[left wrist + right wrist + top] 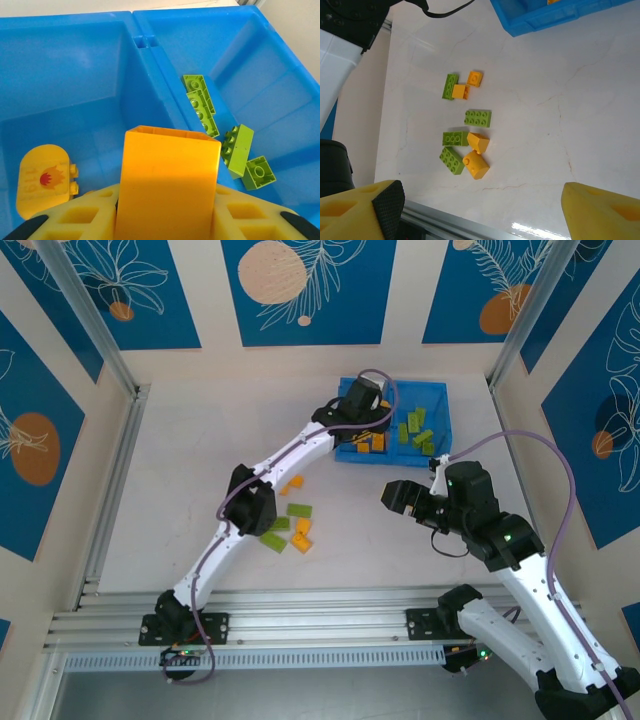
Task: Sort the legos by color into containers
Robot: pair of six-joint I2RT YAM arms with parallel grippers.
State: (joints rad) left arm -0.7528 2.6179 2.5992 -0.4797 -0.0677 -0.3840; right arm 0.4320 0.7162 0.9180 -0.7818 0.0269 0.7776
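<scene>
From above, the blue bin sat near the far right corner of the table. The left claw was above the bin's left half, over orange bricks. Green bricks lay in the right half. The right claw hung over the table just in front of the bin. A bunch of loose bricks lay near the middle of the table, beside the left arm.

The left wrist camera showed the left claw gripping a big orange-yellow brick between its yellow pads, over the bin's left half. A rounded orange piece with a red flame on it lay on the floor there. Across the divider lay the green bricks.

The right wrist camera showed the right claw spread wide with nothing in it. Below it the loose bricks, four green and four orange, lay close together on the table. A corner of the blue bin showed at the top.
</scene>
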